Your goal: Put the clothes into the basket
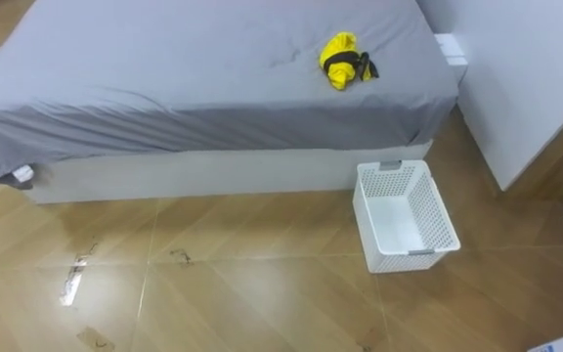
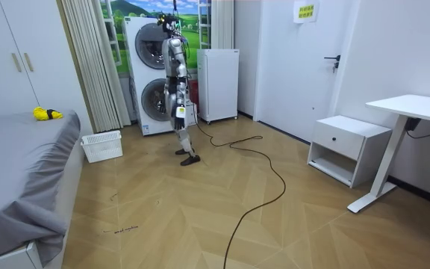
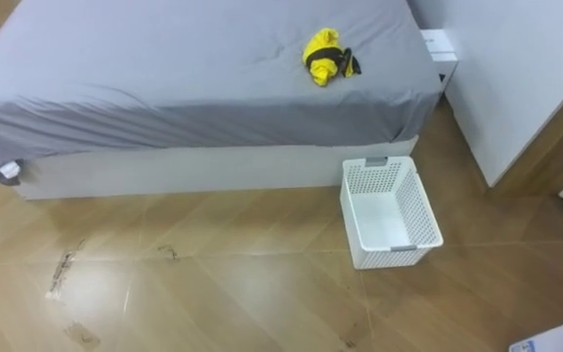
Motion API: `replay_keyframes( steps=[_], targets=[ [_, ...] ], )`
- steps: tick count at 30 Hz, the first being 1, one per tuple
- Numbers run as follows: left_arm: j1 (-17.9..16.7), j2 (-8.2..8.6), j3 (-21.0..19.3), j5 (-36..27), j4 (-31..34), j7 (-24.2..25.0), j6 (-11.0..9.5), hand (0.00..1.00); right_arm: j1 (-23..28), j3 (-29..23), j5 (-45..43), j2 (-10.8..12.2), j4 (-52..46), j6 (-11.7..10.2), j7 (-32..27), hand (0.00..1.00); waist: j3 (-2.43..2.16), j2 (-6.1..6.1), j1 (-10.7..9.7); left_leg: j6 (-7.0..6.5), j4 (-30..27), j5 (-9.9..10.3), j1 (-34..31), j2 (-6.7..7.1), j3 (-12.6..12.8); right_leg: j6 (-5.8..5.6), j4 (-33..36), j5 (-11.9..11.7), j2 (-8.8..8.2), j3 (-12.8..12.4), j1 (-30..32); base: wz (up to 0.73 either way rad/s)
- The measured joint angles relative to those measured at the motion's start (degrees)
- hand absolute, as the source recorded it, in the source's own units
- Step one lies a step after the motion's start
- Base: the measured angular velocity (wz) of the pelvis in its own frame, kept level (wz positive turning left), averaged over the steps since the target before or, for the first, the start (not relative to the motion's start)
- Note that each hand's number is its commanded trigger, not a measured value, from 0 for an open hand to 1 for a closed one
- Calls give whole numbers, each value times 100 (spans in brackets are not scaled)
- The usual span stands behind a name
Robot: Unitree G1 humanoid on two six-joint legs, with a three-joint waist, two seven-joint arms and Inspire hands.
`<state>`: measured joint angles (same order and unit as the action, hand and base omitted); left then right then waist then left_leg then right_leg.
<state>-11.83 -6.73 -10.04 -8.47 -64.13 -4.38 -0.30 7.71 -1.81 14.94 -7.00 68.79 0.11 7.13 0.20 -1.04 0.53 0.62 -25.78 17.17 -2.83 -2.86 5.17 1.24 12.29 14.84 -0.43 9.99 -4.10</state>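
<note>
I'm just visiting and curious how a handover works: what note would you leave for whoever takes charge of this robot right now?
Hands: the left hand hangs at the robot's side, too small to tell open or shut.
Things: the yellow and black clothes lie bundled on the grey bed, near its corner. The white basket stands on the floor beside the bed, with nothing in it.
Done: nothing yet. The robot stands by the washing machines, some steps from the bed.
Left: walk over, pick up the clothes, drop them into the basket.
</note>
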Motion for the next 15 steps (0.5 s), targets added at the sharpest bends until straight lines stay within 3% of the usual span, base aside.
replay_keyframes(
  steps=[1, 2, 3, 5, 6, 7, 8, 9, 10, 11, 12, 13, 14, 15],
  targets=[
    [0, -47, 10, -65, -3, 4, 0, 0, -30, -2, 2, -3, 11, -20, -7, 0, 0, 9, -6, 2, -643, -6, -305, -99, 134, 75, 62, 113, -7, -27, -10, 29],
    [-2, -58, 13, -104, -6, 3, -2, 0, -40, -3, 5, -6, 19, -28, -10, 0, 40, -30, -6, -8, -1060, -40, -501, -166, 164, 120, 92, 146, 24, -67, -34, 28],
    [-65, -54, 24, -105, -28, -9, -12, 0, -45, 9, 45, -12, 40, -31, -33, 0, 45, -14, -5, -76, -1524, -67, -869, -128, 89, 194, 205, 263, 39, -202, -140, 36],
    [-121, -39, 194, -185, -26, -30, -15, 0, -21, 45, 160, -33, 37, -11, -94, 0, 51, -28, -31, -102, -1068, -73, -1308, 73, 97, 194, 300, 439, -17, -249, -165, 32],
    [-216, -34, 266, -198, -8, -44, -18, 0, -25, 53, 147, -49, 38, 13, -114, 0, 46, -52, 43, 5, -524, -213, -1633, 209, 97, 167, 372, 557, -54, -393, -166, -14],
    [-335, -32, 264, -197, -14, -71, -17, 0, -28, 58, 87, -49, 35, 17, -113, 0, 34, -75, 161, 43, 169, -556, -1851, 234, 93, 169, 371, 633, -67, -564, -220, -34],
    [-419, -32, 253, -187, -16, -95, -17, 0, -29, 61, 49, -39, 32, 29, -111, 0, 45, -63, 185, 54, 414, -783, -1941, 223, 84, 185, 360, 667, -99, -599, -274, -55],
    [-547, -27, 253, -133, -52, -118, -13, 0, -20, 106, 12, -51, 21, 65, -106, 0, 47, -72, 236, 70, 780, -1142, -2010, 184, 88, 153, 339, 776, -172, -695, -395, -56],
    [-611, -17, 236, -106, -66, -109, -8, 0, 1, 180, -3, -81, 22, 112, -117, 0, 48, -83, 290, 23, 860, -1523, -2061, 179, 118, 85, 309, 902, -253, -807, -513, -49],
    [-616, -5, 224, -91, -66, -106, -10, 0, 5, 183, -26, -94, 23, 128, -120, 0, 44, -94, 299, -47, 803, -1689, -2093, 190, 186, 42, 283, 953, -308, -841, -557, -28],
    [-592, 18, 224, -83, -65, -95, -18, 0, 0, 151, -81, -115, 21, 122, -139, 0, 26, -131, 270, -261, 616, -1908, -2189, 253, 383, -95, 220, 1021, -456, -841, -600, 0],
    [-533, 26, 224, -78, -64, -76, -30, 0, 26, 127, -159, -124, 11, 111, -162, 0, -24, -226, 196, -426, 227, -1676, -2309, 375, 543, -197, 172, 1077, -626, -819, -634, 0],
    [-479, 30, 223, -94, -65, -58, -61, 0, -6, 110, -183, -127, 12, 110, -166, 0, 2, -243, 191, -435, -8, -1537, -2365, 397, 594, -226, 159, 1071, -674, -824, -667, -4],
    [-413, 25, 201, -94, -64, -12, -103, 0, -18, 90, -205, -125, -6, 47, -191, 0, 24, -222, 165, -473, -552, -1156, -2494, 339, 638, -356, 200, 971, -760, -842, -757, -30]
  ],
)
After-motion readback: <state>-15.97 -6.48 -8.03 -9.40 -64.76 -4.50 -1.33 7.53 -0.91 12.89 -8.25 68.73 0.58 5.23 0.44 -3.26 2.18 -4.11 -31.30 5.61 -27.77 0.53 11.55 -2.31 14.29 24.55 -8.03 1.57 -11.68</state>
